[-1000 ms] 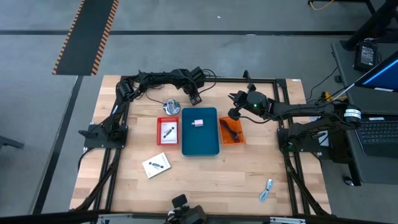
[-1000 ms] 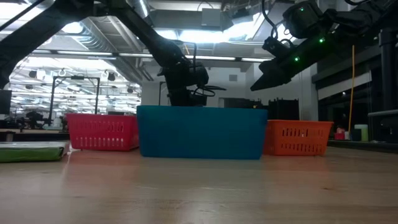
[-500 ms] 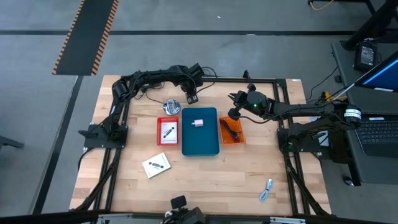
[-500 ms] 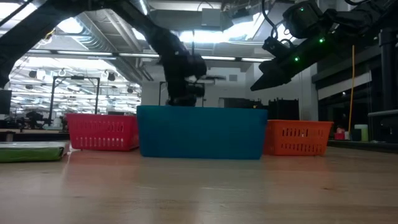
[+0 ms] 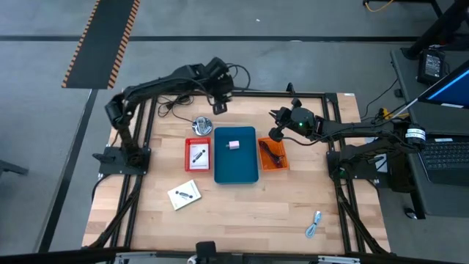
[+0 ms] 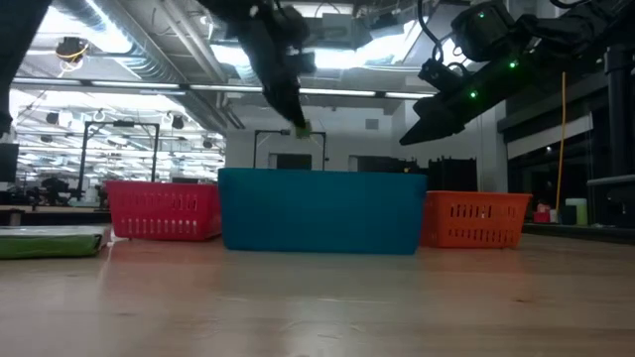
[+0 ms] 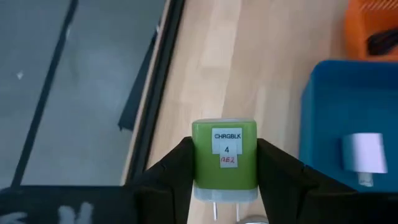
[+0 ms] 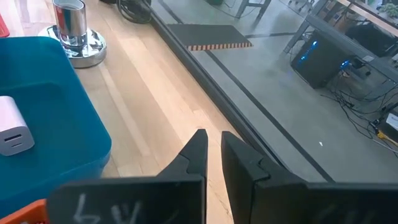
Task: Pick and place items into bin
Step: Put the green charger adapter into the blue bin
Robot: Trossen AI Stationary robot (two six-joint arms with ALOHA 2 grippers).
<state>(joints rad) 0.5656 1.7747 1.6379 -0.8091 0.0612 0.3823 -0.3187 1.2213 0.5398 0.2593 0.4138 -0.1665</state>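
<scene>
My left gripper (image 5: 220, 106) hangs high over the table's far edge, shut on a small green charger block (image 7: 225, 158) with a white label; in the low view the block (image 6: 301, 130) shows above the blue bin (image 5: 236, 170). A pale block (image 5: 234, 145) lies on the blue bin's floor. A white card with a black part lies in the red bin (image 5: 187, 155), and a dark cable lies in the orange bin (image 5: 283, 163). My right gripper (image 5: 275, 136) hovers shut over the orange bin's far end, holding nothing. My left gripper pinches the green block by its two opposite side faces (image 7: 198, 163), one finger on each. The fingers slant down from the table's far side. The block is lifted clear of the table, with its labelled face showing and its metal prongs (image 7: 216, 211) pointing back toward the wrist.
A shiny silver round object (image 5: 202, 125) stands on the table left of the blue bin's far end. A second white card (image 5: 184, 195) lies near the front left. A blue-white cable (image 5: 314, 224) lies at the front right. A black frame (image 5: 330, 110) borders the table.
My left gripper has risen steeply with the green block, from just behind the blue bin's rim to well above it. It has drifted toward the table's far side and rolled at the wrist. It has stayed shut on the block.
</scene>
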